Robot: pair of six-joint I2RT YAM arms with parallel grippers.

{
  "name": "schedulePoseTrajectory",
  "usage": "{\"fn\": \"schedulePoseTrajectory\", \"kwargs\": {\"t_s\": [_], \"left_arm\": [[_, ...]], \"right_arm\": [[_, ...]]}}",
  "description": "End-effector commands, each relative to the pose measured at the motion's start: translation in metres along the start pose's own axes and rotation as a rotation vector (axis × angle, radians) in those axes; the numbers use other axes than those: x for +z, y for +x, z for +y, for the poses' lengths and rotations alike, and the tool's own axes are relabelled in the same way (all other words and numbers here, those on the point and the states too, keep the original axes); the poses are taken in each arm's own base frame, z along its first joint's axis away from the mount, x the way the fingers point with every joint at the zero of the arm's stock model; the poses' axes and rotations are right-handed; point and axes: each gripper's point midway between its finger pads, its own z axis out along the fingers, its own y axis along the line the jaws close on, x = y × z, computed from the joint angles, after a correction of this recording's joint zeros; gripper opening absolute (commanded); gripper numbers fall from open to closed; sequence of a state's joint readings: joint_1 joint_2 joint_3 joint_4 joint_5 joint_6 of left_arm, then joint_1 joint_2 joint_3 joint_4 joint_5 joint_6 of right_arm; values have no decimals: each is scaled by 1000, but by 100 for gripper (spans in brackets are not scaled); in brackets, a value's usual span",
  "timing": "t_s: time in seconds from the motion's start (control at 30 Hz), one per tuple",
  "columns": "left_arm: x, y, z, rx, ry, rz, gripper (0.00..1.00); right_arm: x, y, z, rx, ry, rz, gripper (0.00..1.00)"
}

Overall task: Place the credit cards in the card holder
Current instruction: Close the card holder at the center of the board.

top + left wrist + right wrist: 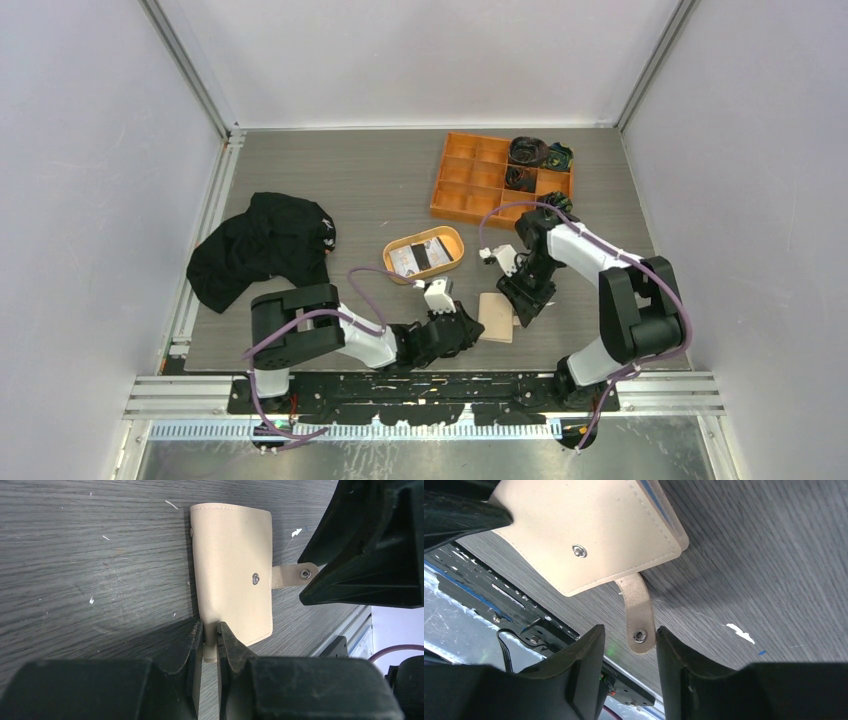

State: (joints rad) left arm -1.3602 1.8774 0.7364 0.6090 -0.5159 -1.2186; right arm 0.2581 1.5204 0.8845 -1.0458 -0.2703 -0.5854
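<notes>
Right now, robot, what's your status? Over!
Left gripper shut on card holder, at its edge. Right gripper open around unsnapped snap tab. Two cards in tray. Nothing in the way.

You have one high view from above and behind the arms. It looks down over the whole table [350, 190], and the card holder [495, 318] appears small, low in the middle. The left wrist camera sits very close to the card holder, low over the table. It looks along the left gripper [210, 642] and across the cover to the snap tab [292, 575]. The right wrist camera is also very close, on the tab side of the card holder. It looks past the right gripper [629, 645] back to the near table edge. All three views share the card holder, and both wrist views share its cover and tab.
</notes>
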Motion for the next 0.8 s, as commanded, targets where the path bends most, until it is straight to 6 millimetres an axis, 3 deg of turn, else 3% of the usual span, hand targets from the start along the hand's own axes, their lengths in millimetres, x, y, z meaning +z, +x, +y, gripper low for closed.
{"fn": "schedulePoseTrajectory", "kwargs": {"t_s": [0.0,0.17,0.23,0.4,0.53,0.63,0.77], "left_arm": [[2,0,6,55,-33,-24,15],[0,0,7,60,-33,-29,15],[-1,-1,6,58,-30,-28,16],[-3,2,-2,53,15,-8,20],[0,8,-12,74,61,17,23],[2,10,-19,96,99,31,26],[0,8,-18,107,128,40,28]], "right_arm": [[-5,0,-3,5,17,24,43],[-3,3,-4,5,5,64,18],[-4,1,-7,-8,13,69,13],[-16,-20,-20,-107,94,16,8],[-22,-46,-28,-307,167,-21,7],[-19,-61,-25,-503,182,-14,8],[-14,-84,-17,-632,189,-17,12]]}}
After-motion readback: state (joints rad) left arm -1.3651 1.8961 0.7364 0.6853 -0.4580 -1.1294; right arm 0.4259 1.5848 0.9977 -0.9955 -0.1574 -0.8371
